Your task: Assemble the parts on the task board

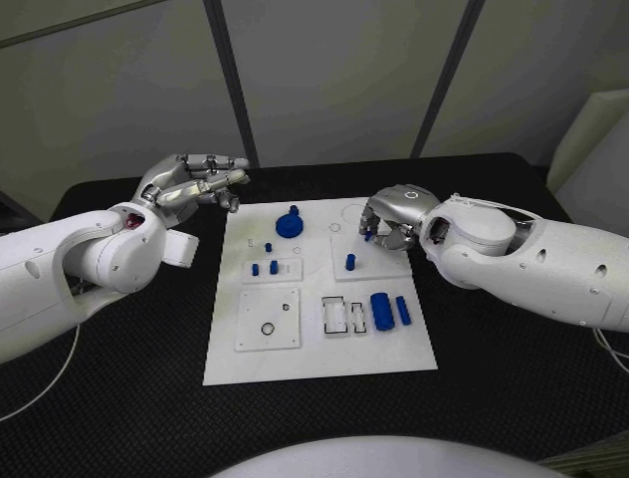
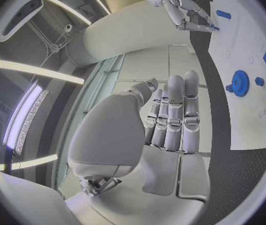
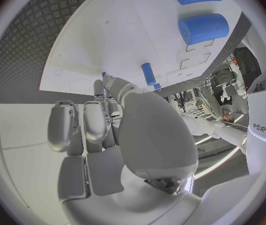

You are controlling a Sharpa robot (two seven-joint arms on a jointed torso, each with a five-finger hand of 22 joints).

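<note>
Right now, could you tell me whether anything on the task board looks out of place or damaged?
Nothing stands out. The task board lies flat on the table, and the blue parts, such as the gear and cylinder, sit tidily on it.

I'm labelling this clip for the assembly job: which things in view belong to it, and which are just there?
Belongs to the job:
task board
blue gear
thick blue cylinder
slim blue rod
blue peg
left hand, holding nothing
right hand, fingertips down on the board

Just there:
black table
grey wall panels
</note>
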